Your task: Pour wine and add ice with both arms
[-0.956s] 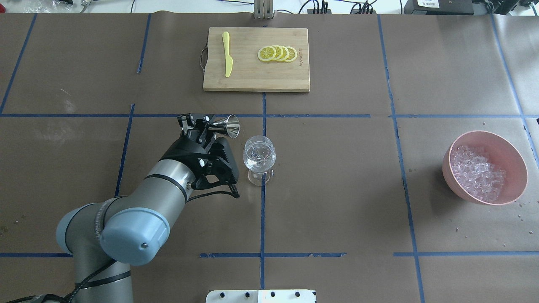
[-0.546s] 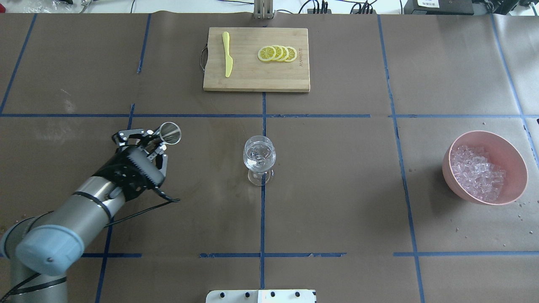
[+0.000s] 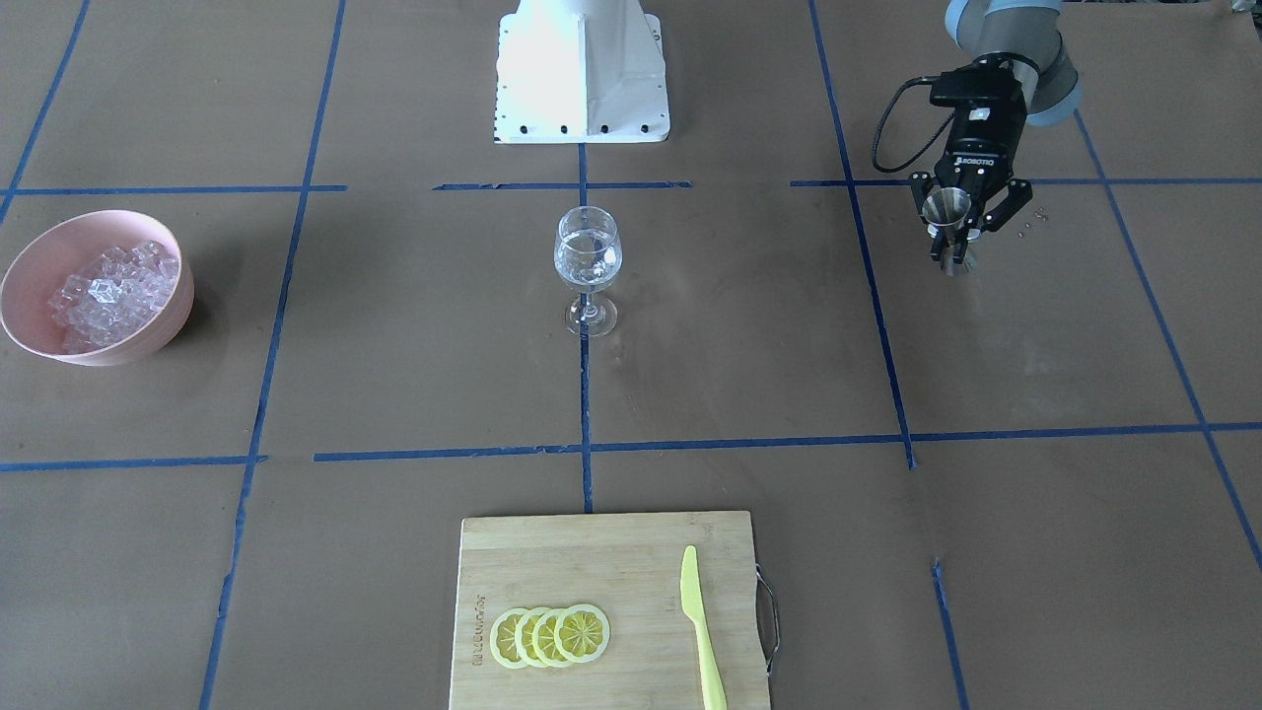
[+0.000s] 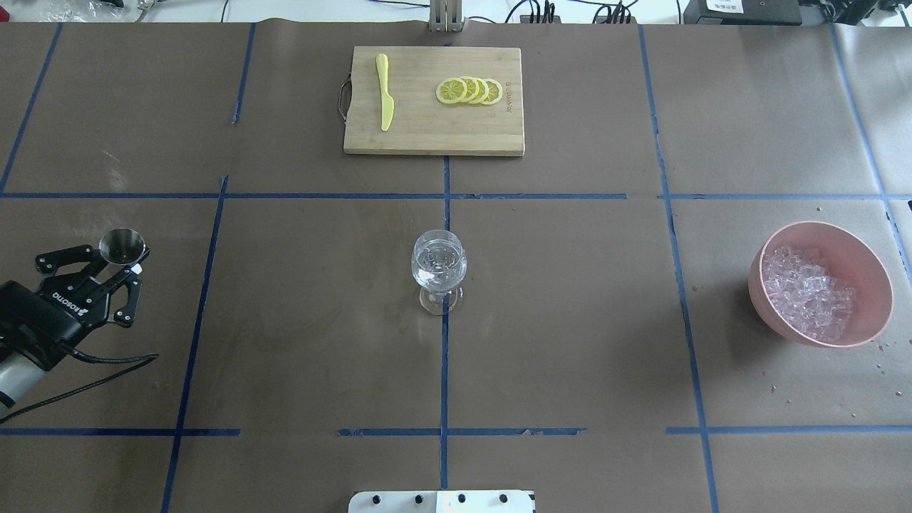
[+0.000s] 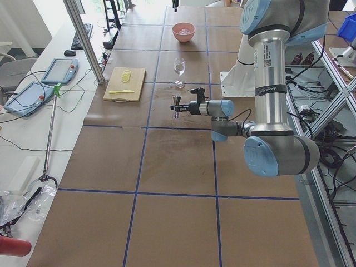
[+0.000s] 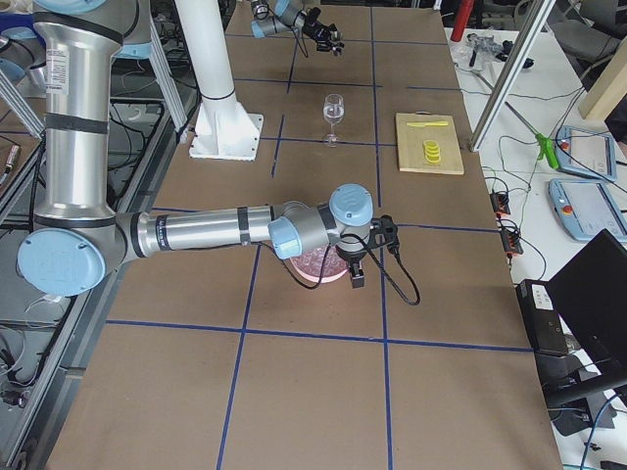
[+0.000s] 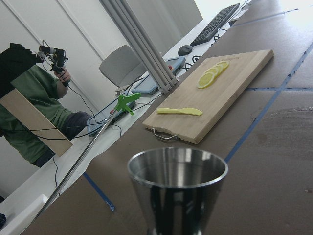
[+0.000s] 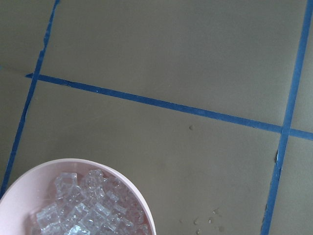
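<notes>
- Plainly, the left gripper (image 4: pixel 116 262) hangs left of the table's centre. Its fingers pinch a steel jigger (image 4: pixel 122 246) upright by the waist, apparently clear of the paper-covered table (image 4: pixel 570 320). Let go from that height, the narrow-footed jigger would likely topple and roll.
- The wine (image 4: pixel 437 261) sits as a small clear pool in the wine glass (image 4: pixel 439 278) at the table's centre, well apart from both grippers. A stemmed glass on a small foot tips easily, so a finger brushing its rim could spill everything.
- The ice (image 4: pixel 805 292) lies heaped in the pink bowl (image 4: pixel 866 260) on the right side. The right gripper (image 6: pixel 355 272) shows in the right side view, just over that bowl. Its fingers are spread.
- Small, glassy cubes are probably slick, so a pinch may squirt one out or lift several stuck together.
- Cubes released too high above the glass could splash the wine, or miss and bounce off across the table.
</notes>
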`<action>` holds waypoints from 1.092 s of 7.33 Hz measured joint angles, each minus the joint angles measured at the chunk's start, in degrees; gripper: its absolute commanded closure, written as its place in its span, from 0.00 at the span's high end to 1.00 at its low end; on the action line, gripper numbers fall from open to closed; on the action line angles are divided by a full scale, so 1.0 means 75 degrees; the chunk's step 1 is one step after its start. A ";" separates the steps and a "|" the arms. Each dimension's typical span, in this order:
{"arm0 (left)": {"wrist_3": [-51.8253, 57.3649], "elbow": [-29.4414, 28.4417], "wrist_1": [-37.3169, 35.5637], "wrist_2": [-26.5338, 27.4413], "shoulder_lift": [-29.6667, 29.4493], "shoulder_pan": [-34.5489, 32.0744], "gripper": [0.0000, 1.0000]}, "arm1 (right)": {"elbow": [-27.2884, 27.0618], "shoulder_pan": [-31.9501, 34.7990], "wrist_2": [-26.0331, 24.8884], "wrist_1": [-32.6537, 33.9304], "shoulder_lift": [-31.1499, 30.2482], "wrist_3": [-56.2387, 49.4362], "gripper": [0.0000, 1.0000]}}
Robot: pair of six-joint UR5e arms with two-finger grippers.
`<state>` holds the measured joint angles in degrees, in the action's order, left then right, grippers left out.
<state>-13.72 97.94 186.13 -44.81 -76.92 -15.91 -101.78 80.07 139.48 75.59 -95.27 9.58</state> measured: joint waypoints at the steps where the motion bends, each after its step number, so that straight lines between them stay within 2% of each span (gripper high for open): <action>1: -0.0917 -0.0286 0.0276 0.0098 0.0074 0.0002 0.00 | -0.0010 0.0000 0.0000 0.0000 0.0003 0.0000 1.00; 5: -0.3754 -0.1169 0.0424 0.0699 0.0105 0.0087 0.00 | -0.0044 0.0000 0.0000 0.0000 0.0012 0.0000 1.00; 8: -0.4222 -0.1344 0.0385 0.0662 0.0024 0.0150 0.00 | -0.0046 0.0000 0.0000 0.0000 0.0020 0.0000 1.00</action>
<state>-45.39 87.86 189.02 -39.85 -76.74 -14.78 -102.13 80.07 139.48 75.59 -95.13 9.58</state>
